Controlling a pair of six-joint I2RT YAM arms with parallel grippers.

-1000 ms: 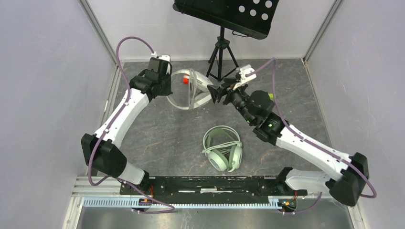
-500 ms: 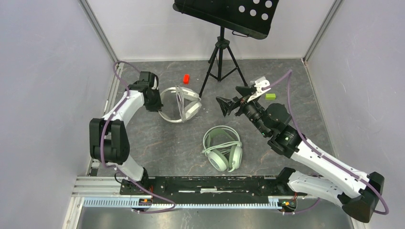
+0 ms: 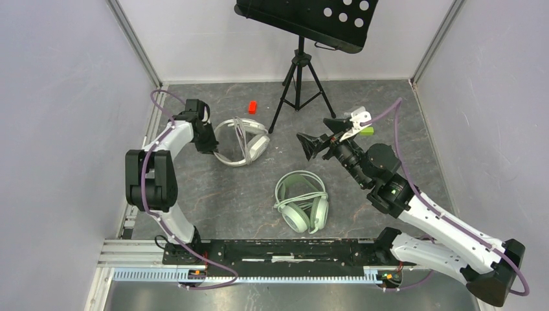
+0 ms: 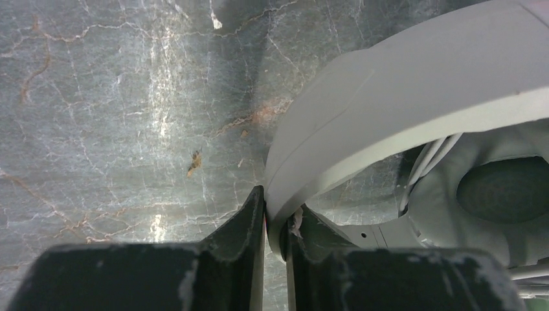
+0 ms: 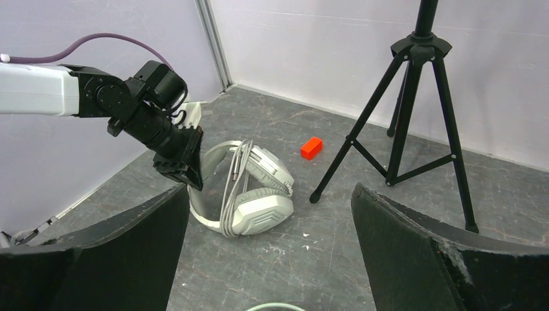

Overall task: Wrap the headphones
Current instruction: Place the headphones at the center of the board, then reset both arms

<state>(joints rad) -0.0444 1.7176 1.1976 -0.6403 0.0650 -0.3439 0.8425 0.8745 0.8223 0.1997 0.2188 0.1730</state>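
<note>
No readable text, brand, number or sign in any view; nothing legible on white-grey headphones (image 5: 259, 210), mint-green headphones (image 3: 297, 218).

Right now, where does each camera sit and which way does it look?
Top external: high behind the arm bases, looking down; both arms show.
Left wrist: on the left arm, looking down past the left gripper, shut on the white-grey headset.
Right wrist: on the right arm, facing across the table through the open right gripper.
Shared: top and right wrist show the red block and tripod.

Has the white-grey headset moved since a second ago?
Yes. The white-grey headset has gone left and toward the arm bases, away from the tripod, and now lies clear of the red block.
</note>
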